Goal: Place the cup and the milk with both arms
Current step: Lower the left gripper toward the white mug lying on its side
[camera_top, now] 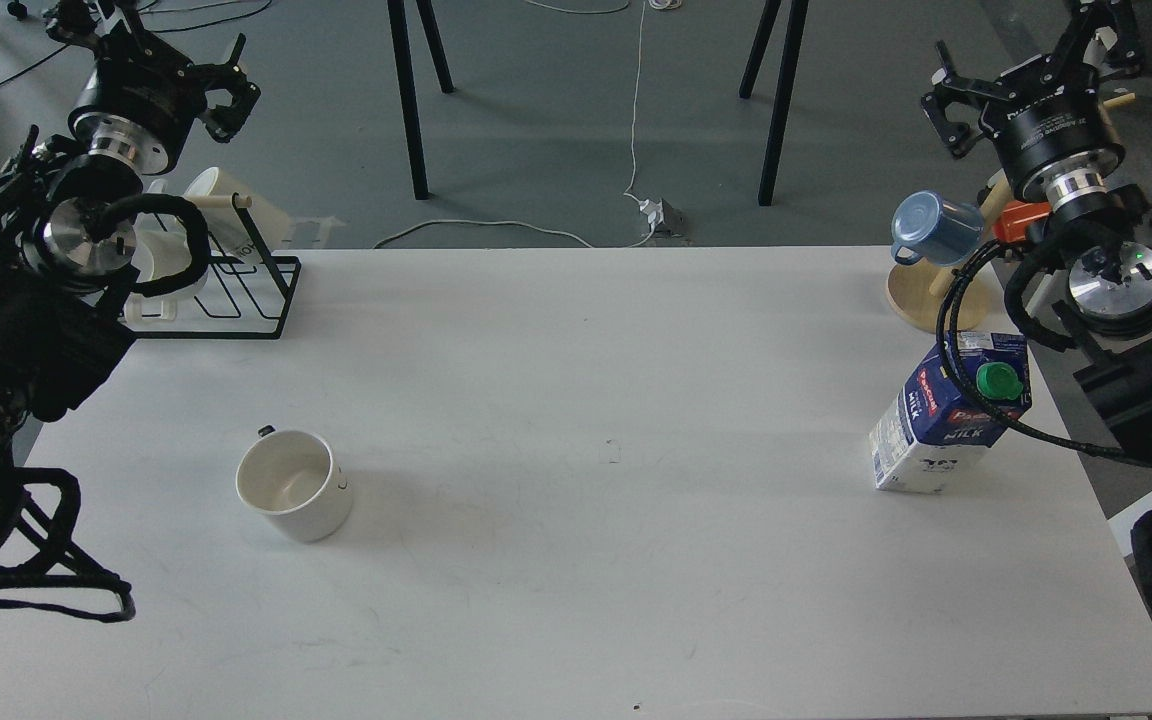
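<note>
A: Both arms were raised at the far corners. The left tool [226, 95] stood spread and empty; the right tool [946, 115], too.

B: One cup [295, 485] sat well below the left tool on the table [586, 580]; one milk [948, 415] well below the right.

cup [294, 485] left, milk [946, 420] right, table [576, 400]

Single head cam, looks fwd and down over white table [576, 600], mid-range.
</note>
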Tool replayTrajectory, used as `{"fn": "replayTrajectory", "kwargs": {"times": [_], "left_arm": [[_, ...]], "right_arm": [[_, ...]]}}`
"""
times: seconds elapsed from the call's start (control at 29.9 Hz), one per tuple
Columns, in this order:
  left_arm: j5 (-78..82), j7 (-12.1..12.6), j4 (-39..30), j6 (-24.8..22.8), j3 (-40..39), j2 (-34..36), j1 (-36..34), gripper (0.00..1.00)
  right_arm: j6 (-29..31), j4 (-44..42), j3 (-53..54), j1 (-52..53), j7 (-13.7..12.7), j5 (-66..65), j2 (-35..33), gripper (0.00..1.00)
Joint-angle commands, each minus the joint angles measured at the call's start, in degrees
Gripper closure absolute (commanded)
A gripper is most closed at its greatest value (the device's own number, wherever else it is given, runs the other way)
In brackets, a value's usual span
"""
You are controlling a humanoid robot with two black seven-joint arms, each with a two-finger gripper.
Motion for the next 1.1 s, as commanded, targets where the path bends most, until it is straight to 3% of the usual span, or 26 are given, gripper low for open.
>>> {"fn": "replayTrajectory", "kwargs": {"times": [0.0,0.3,0.47,0.77,1.07], "left_arm": [[0.0,0.0,0.0,0.0,0.1,-0.1,0.1,0.00],[0.3,0.5,-0.6,0.0,0.9,0.4,2.6,0.00],[0.5,0.5,-4.4,0.0,6.1,2.1,4.4,0.00],[6.3,0.0,-26.7,0.0,14.0,20.6,5.1,0.00],[35.0,-0.2,-51.4,0.0,14.2,41.3,9.8,0.07]], "right_arm": [[0.0,0.1,-0.1,0.0,0.1,0.0,0.0,0.00],[0.0,1.1,0.3,-0.1,0.1,0.1,-0.1,0.00],[0.0,2.8,0.7,-0.1,0.6,0.1,-0.1,0.00],[0.0,4.9,1.9,-0.5,0.9,0.1,0.0,0.00],[0.0,4.9,2.2,-0.8,0.8,0.1,0.0,0.00]]}}
